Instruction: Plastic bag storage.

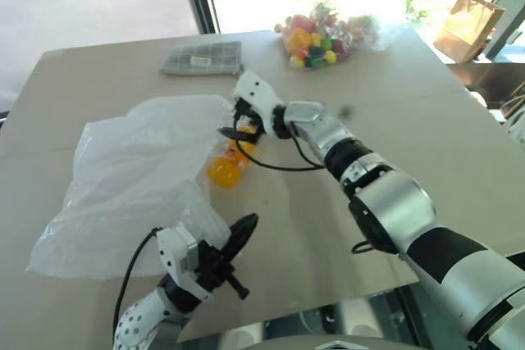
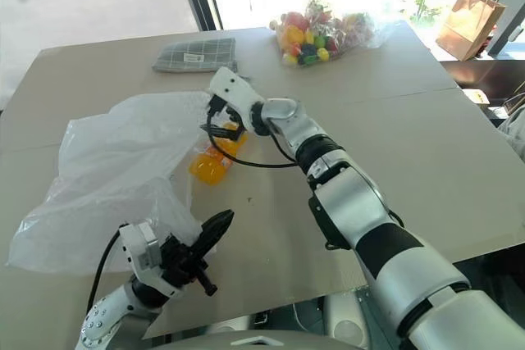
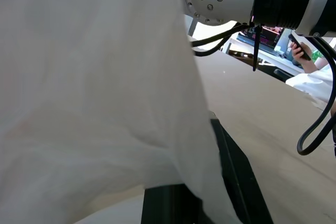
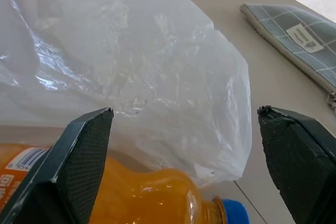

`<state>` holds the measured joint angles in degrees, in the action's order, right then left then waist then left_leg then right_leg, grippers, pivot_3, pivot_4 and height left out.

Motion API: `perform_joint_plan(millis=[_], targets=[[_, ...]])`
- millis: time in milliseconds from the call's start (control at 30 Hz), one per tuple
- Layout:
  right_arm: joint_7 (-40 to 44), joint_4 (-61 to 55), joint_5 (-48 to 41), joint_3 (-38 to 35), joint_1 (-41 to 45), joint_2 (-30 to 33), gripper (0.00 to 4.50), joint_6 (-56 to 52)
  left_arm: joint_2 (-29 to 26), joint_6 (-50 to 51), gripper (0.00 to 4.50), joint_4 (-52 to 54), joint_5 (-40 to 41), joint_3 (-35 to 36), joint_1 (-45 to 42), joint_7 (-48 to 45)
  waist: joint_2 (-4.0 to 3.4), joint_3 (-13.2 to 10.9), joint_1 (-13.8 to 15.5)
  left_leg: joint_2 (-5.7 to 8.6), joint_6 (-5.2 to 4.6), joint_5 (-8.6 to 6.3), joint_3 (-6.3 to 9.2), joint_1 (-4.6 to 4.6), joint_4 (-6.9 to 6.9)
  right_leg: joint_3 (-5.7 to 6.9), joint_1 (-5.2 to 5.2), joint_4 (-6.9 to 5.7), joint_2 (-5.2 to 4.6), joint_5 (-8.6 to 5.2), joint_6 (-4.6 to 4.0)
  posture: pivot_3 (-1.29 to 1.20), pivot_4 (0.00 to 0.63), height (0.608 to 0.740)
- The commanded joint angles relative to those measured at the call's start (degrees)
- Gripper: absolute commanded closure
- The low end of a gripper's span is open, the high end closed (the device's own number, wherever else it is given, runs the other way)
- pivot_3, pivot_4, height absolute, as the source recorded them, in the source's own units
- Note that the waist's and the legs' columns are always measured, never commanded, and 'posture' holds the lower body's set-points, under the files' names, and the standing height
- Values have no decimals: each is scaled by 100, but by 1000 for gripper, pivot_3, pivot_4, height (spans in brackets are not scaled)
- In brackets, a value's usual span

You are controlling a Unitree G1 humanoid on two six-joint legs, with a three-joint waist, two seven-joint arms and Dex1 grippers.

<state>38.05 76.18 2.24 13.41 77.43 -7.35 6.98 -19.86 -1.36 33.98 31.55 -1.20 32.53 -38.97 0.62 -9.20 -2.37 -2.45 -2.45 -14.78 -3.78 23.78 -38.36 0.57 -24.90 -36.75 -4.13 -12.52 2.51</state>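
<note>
The plastic bag (image 1: 131, 186), large, milky and crinkled, lies on the left half of the table (image 1: 410, 129). Its near corner rises to my left gripper (image 1: 238, 239), which is shut on it; in the left wrist view the bag (image 3: 94, 87) drapes over the black fingers (image 3: 236, 177). An orange drink bottle (image 1: 225, 165) with a blue cap lies on its side at the bag's right edge. My right gripper (image 1: 234, 131) hovers just above the bottle (image 4: 147, 198), open, its two pads (image 4: 86, 150) spread wide and empty, facing the bag (image 4: 131, 61).
A clear bag of colourful sweets (image 1: 324, 38) sits at the table's far edge, and a grey checked pouch (image 1: 203, 57) lies to its left. A brown paper bag (image 1: 469, 26) stands beyond the table. A person's hand (image 3: 304, 53) shows far off.
</note>
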Motion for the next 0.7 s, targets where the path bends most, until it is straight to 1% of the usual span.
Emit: perform_joint_plan(millis=[33,167,300,367,567,600,633,700], targets=[[-347,55,386,26,247,-89,51,-184,27,-110,4500,85,-52,-49,22,-19,0,0,-8,1,0,0,-1,0,0,0,0,0,0,0,0,0,150,740],[-522,101,717,60,356,-131,51,-275,81,-161,4500,109,-106,-83,58,15,0,0,-20,0,0,0,1,-3,0,-2,-1,-1,0,0,0,0,150,740],[-1048,124,1001,36,451,-240,51,-223,144,-245,4500,125,-176,-117,122,28,0,0,-13,0,0,0,0,-2,0,-1,-1,-1,0,0,0,0,150,740],[-1184,131,1124,40,445,-323,51,-169,158,-267,4500,130,-201,-137,129,29,0,0,1,1,0,0,0,1,0,0,-1,0,-1,0,-1,0,150,740],[-1703,142,1222,-116,299,-650,51,78,182,-331,4500,157,-295,-189,178,59,0,0,-10,2,0,0,1,1,0,0,-1,0,-2,0,-1,0,150,740],[-1749,145,1229,-136,279,-683,586,131,186,-340,4500,163,-309,-191,195,72,0,0,-11,2,0,0,0,1,0,0,-2,0,-1,0,-1,0,150,740],[-1770,151,1220,-165,253,-714,920,152,194,-356,4500,168,-331,-197,219,86,0,0,-12,2,0,0,-1,1,0,0,-3,0,-2,0,-1,0,150,740],[-1715,163,1233,-178,207,-762,1835,239,209,-377,4500,177,-360,-213,253,105,0,0,-12,2,0,0,-2,3,0,-1,-4,0,-1,0,0,0,150,740]])
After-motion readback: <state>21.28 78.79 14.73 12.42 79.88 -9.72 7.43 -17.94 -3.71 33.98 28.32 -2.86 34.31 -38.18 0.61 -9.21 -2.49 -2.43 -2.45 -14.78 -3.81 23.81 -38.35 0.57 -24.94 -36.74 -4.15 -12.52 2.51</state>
